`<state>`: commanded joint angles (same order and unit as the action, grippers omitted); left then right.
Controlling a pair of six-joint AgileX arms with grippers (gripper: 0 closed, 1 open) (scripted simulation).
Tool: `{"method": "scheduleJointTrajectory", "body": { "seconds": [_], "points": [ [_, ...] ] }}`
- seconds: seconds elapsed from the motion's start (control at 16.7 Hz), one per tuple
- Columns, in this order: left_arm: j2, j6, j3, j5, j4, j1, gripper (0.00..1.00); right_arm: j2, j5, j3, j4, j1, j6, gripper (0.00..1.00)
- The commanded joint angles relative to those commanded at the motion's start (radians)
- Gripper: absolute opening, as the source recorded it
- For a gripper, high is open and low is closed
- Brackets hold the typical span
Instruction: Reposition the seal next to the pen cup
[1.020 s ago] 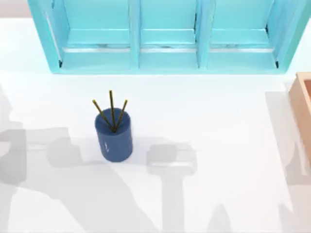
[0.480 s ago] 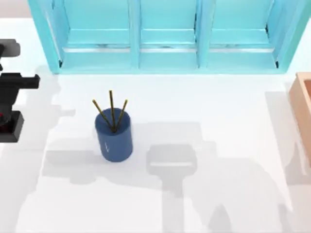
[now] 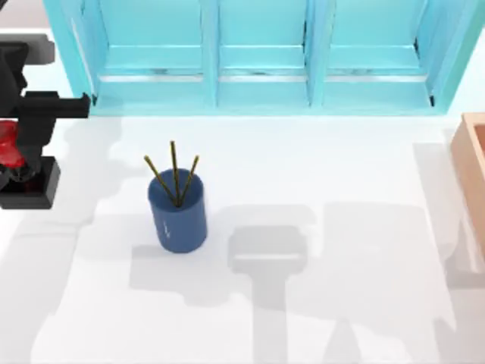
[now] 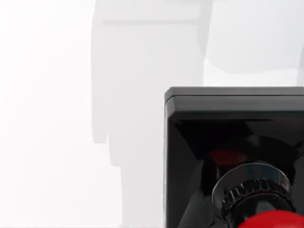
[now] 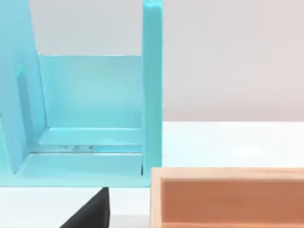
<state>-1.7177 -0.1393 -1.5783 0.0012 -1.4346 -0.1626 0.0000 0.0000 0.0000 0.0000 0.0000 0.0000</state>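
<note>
At left edge, left claw (image 3: 17,155) clamping seal (image 3: 7,144), farther in than before

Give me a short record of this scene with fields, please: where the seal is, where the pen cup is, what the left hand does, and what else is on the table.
seal: at the table's far left edge, red knob over black base
pen cup: upright, left of centre, three pencils inside, apart from the seal
left hand: at the seal, above it
other things: blue shelf at the back; wooden box at the right edge
</note>
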Motion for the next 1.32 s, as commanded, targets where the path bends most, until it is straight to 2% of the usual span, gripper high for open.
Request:
{"method": "scheduleJointTrajectory", "body": {
  "seconds": [0.24,0.66,1.02,1.32],
  "points": [
    [-0.065,-0.028,-0.075,-0.001,-0.026,-0.030,0.00,0.000,0.000,0.000,0.000,0.000,0.000,1.00],
    [-0.283,-0.131,-0.397,0.000,-0.106,-0.135,0.00,0.000,0.000,0.000,0.000,0.000,0.000,1.00],
    [-0.295,-0.137,-0.409,0.000,-0.106,-0.138,0.00,0.000,0.000,0.000,0.000,0.000,0.000,1.00],
    [-0.287,-0.138,-0.349,0.000,-0.057,-0.141,0.00,0.000,0.000,0.000,0.000,0.000,0.000,1.00]
  ]
}}
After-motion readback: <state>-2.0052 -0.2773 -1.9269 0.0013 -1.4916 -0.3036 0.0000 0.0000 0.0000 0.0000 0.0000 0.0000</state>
